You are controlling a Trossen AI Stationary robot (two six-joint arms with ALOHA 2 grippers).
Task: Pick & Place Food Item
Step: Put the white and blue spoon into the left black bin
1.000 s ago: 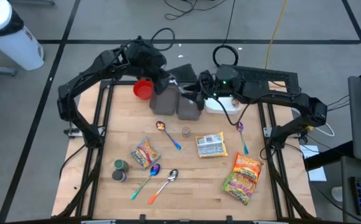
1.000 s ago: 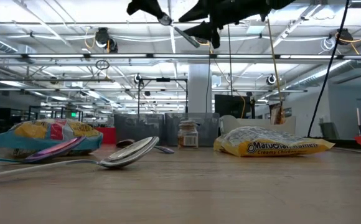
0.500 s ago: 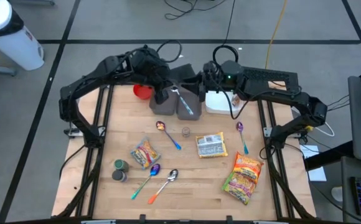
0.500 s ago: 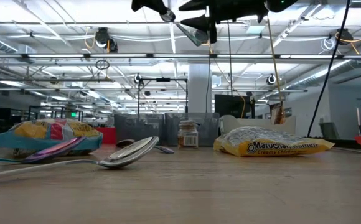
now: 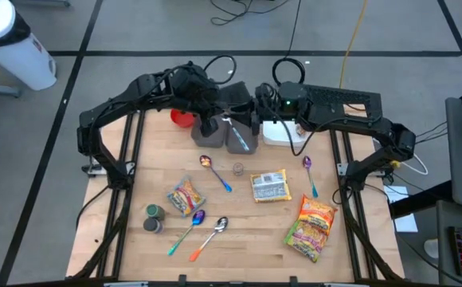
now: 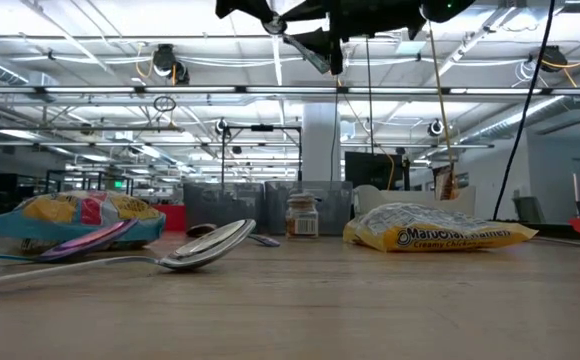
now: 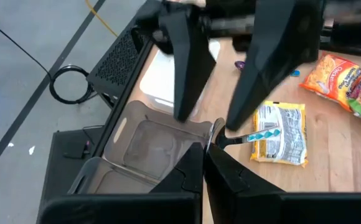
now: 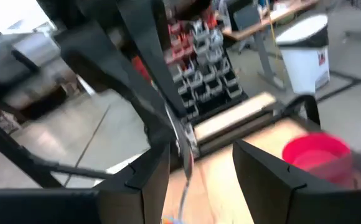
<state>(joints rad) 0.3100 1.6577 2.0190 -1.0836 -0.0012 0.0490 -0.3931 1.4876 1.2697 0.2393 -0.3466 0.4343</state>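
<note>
A spoon (image 7: 261,133) with a silver bowl and a teal patterned handle hangs high over two grey bins (image 5: 208,134) at the table's far middle. My left gripper (image 7: 203,155) is shut on it. My right gripper (image 8: 196,168) is open. Its two fingers (image 7: 182,68) come from the opposite side and stand on either side of the spoon. In the low view both grippers (image 6: 270,20) sit at the top, with the spoon (image 6: 305,50) slanting down between them. The food packets lie on the table: a ramen pack (image 5: 270,186), a snack bag (image 5: 185,196) and an orange bag (image 5: 311,226). My left gripper pinches the spoon's silver bowl end (image 7: 218,133) between its two fingertips, reaching in slanting downward. The spoon is lifted clear above the bins, and its teal handle sticks out and slopes down past the fingers. My right gripper's fingers flank the spoon; whether they touch it I cannot tell.
A red bowl (image 5: 180,118) sits left of the bins, a white dish (image 5: 283,134) to their right. Loose spoons (image 5: 217,173) (image 5: 307,171) (image 5: 207,237), a small jar (image 5: 237,168) and two cans (image 5: 153,218) are spread over the wooden top.
My left gripper has swung a little toward the table's near side with the spoon, which stays held high over the bins. My right gripper has turned slightly about the spoon while staying in place.
</note>
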